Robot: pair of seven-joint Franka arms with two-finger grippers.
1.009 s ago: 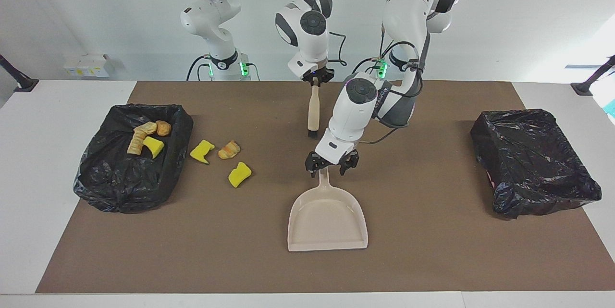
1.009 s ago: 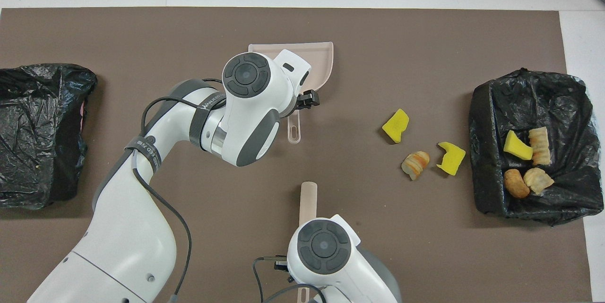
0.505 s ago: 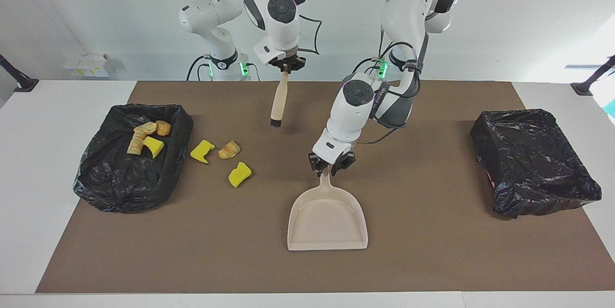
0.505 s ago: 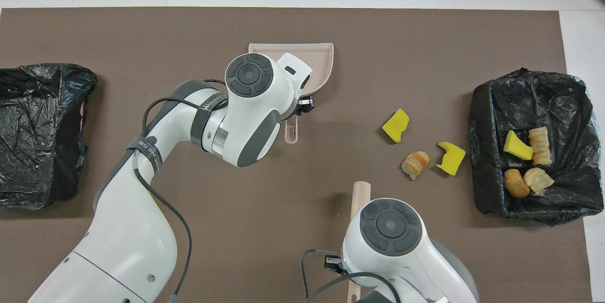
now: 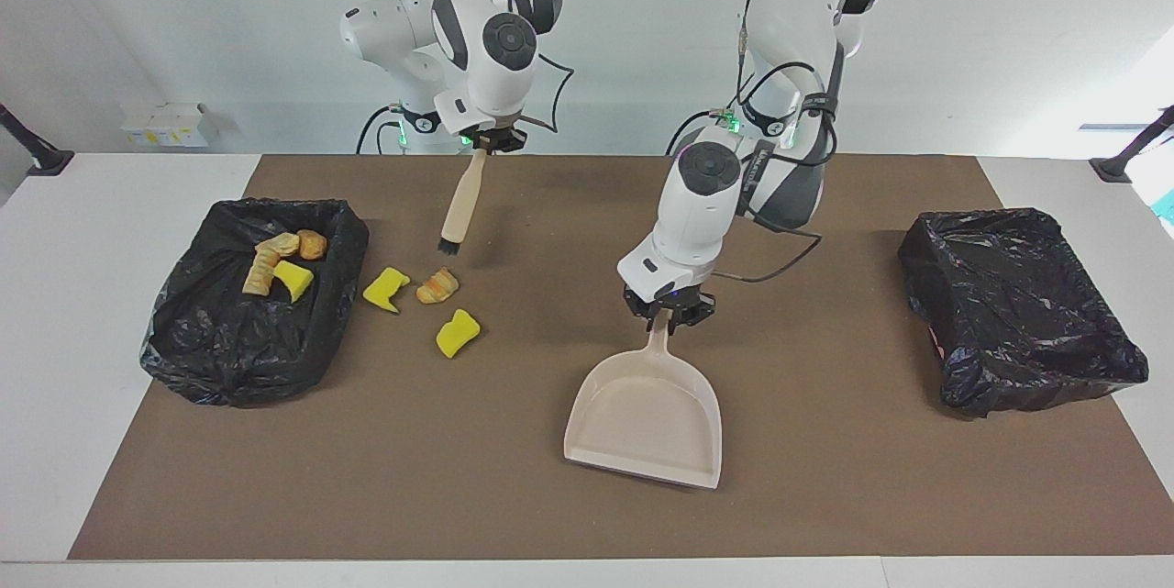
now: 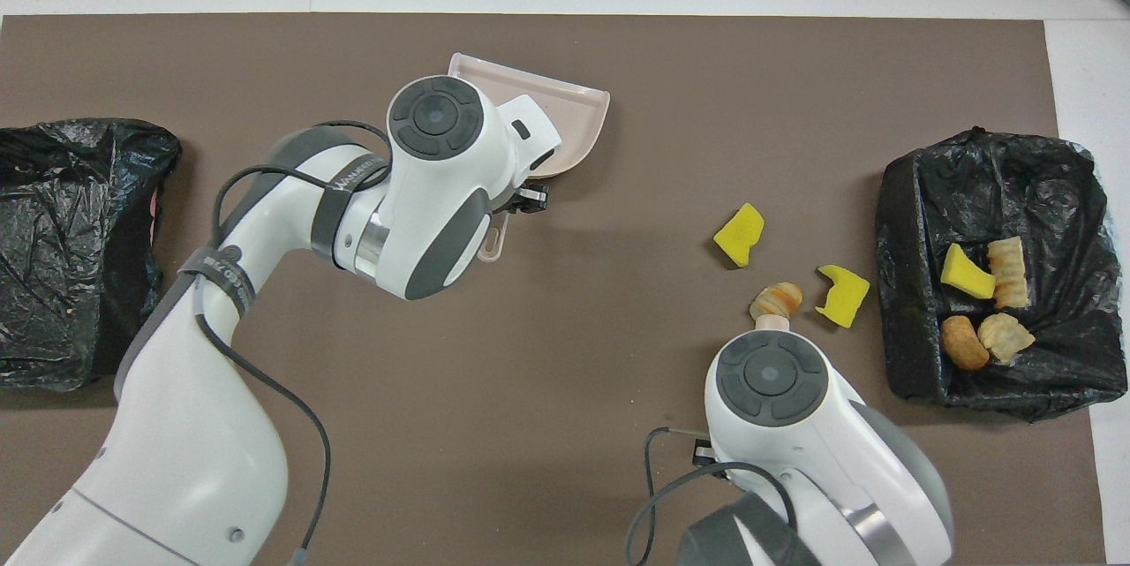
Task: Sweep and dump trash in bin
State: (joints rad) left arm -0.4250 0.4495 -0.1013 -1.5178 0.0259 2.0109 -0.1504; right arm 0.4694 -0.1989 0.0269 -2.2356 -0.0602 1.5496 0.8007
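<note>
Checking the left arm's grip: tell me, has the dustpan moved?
Yes. The dustpan has turned and shifted toward the empty bin, held by the left gripper.

Left claw (image 5: 669, 316) above the mat, clamped; right claw (image 5: 492, 143) raised, clamped, arm bent.

Open room: bare brown tabletop mat (image 5: 825, 478) along the lower frame edge of the facing view.
Obstacles: black-lined bins (image 5: 252, 299) (image 5: 1018, 308) at both frame sides; beige plastic dustpan (image 5: 647, 418) at centre.
</note>
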